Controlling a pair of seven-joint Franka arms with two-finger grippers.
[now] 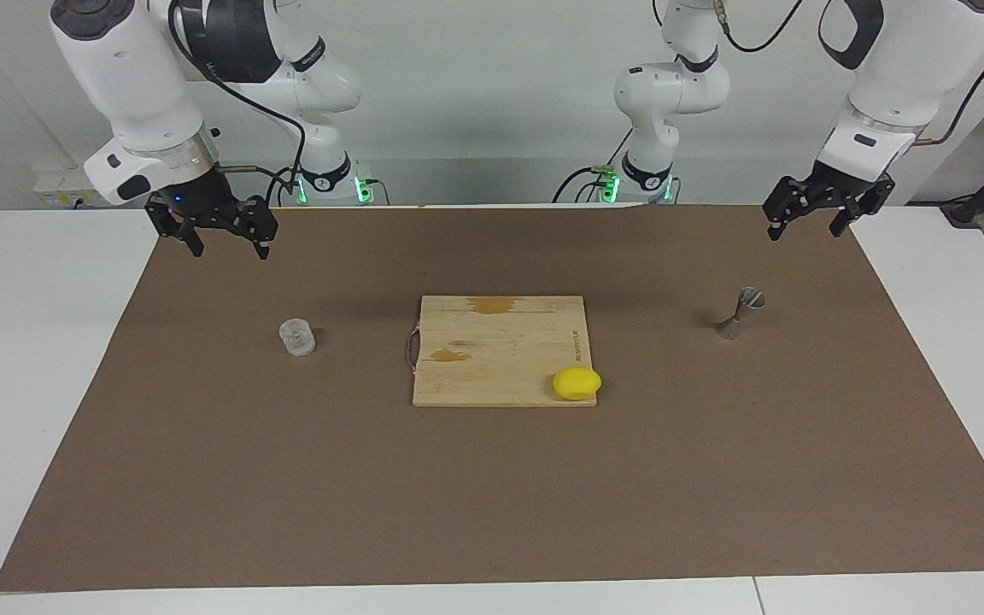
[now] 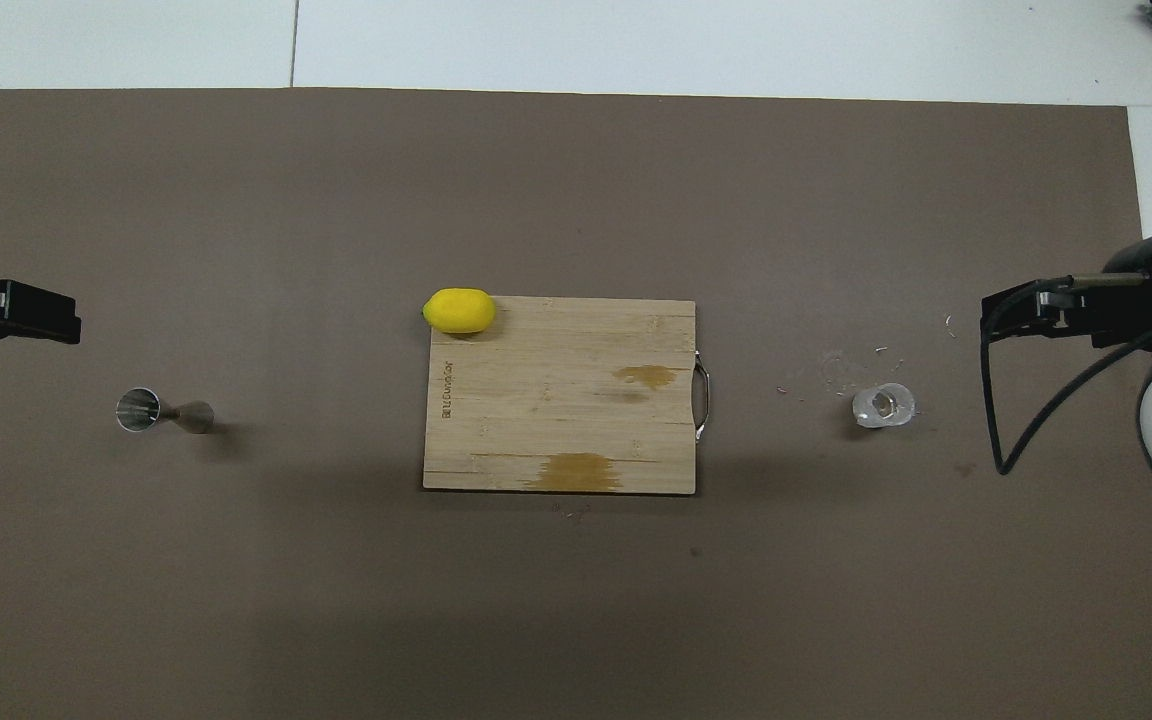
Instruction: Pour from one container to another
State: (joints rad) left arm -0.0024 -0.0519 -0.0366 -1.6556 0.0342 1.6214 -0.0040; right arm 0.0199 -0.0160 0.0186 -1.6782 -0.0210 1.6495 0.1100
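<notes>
The clear textured glass tumbler point(image 1: 296, 336) point(image 2: 883, 404) stands upright on the brown mat toward the right arm's end. The grey metal hourglass jigger point(image 1: 740, 313) point(image 2: 164, 411) stands on the mat toward the left arm's end. My right gripper point(image 1: 225, 243) hangs open in the air over the mat's edge on the tumbler's side, holding nothing. Over the mat's edge on the jigger's side, my left gripper point(image 1: 806, 229) is likewise raised, open and empty. Neither gripper touches a container.
A wooden cutting board point(image 1: 500, 350) point(image 2: 556, 400) with stains and a metal handle lies mid-mat between the two containers. A yellow lemon point(image 1: 576, 383) point(image 2: 459, 310) sits on its corner farther from the robots, toward the left arm's end. White tabletop point(image 1: 31, 342) surrounds the mat.
</notes>
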